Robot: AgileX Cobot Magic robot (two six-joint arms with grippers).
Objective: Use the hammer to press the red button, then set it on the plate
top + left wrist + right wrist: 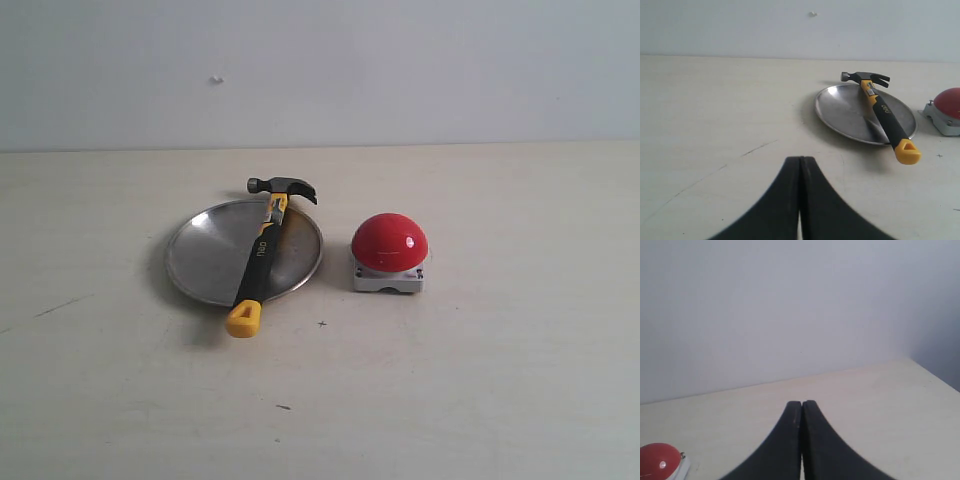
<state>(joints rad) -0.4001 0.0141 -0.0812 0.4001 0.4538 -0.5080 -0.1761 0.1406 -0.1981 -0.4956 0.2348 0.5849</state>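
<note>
The hammer (262, 258) lies across the silver plate (205, 255), its dark head past the far rim and its yellow end hanging over the near rim. To the plate's right stands the red button (389, 244) on its grey base. Neither arm shows in the exterior view. In the left wrist view my left gripper (800, 159) is shut and empty, well short of the plate (845, 107) and hammer (885, 115), with the button (948, 102) at the edge. My right gripper (801, 403) is shut and empty too, the button (659, 461) off to one side.
Everything rests on a pale wooden table (480, 380) that ends at a plain white wall (400, 60). Faint scratches (759, 147) mark the tabletop near the left gripper. A table corner (920, 365) shows in the right wrist view.
</note>
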